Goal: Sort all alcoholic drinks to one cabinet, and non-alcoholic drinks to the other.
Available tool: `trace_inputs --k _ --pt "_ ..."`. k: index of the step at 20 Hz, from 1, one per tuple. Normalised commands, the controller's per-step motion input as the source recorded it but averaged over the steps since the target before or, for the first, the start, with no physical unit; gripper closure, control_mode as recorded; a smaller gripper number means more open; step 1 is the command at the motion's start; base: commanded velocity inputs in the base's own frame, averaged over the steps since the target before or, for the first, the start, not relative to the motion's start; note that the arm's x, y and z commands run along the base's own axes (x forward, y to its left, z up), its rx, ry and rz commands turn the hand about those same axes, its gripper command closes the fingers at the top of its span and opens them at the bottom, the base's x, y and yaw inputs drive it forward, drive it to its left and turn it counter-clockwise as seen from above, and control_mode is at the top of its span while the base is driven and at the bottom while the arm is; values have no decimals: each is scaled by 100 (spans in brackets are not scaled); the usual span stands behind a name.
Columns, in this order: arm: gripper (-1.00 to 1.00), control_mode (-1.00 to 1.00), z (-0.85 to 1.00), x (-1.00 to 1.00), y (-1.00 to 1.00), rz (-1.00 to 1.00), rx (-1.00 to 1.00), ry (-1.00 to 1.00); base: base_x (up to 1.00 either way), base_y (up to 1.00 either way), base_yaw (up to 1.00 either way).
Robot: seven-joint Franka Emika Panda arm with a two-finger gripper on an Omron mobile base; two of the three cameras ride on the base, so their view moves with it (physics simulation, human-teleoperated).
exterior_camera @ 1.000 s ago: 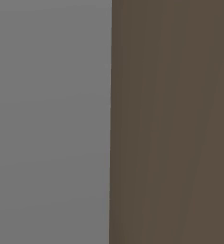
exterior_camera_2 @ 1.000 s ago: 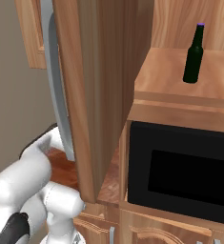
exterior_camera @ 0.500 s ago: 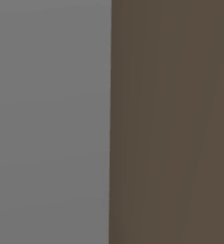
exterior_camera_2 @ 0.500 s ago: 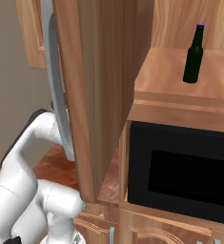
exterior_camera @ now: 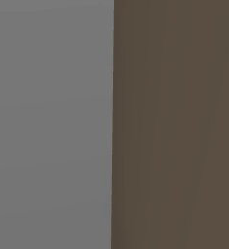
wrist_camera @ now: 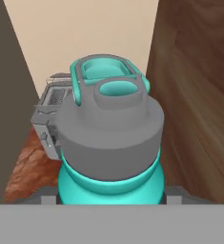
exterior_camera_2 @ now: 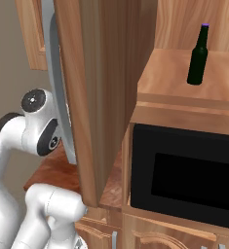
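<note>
Teal bottle (wrist_camera: pixel 109 143) grasped by end effector, wooden cabinet door (exterior_camera_2: pixel 94 92) alongside, green bottle (exterior_camera_2: pixel 198 56) atop microwave (exterior_camera_2: pixel 184 170)

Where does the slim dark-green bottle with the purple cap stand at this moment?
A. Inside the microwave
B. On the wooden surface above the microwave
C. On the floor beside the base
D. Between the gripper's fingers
B: in the right base view the dark-green bottle stands upright on the wooden surface just above the black microwave.

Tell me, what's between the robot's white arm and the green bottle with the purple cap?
In the right base view, an open wooden cabinet door stands between the arm and the green bottle.
</note>
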Motion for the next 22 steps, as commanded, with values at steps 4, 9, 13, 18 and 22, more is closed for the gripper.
trace_inputs --k 4,9,13,18,22 --pt "100 -100 27 -61 21 1 4 0 0 0 0" --pt "100 -100 25 -51 28 2 2 0 0 0 0" --pt "100 -100 6 -19 3 1 0 0 0 0 0" --pt "100 -100 0 -8 0 0 0 2 0 0 0" --pt "100 100 0 0 0 0 0 0 -89 -4 0"
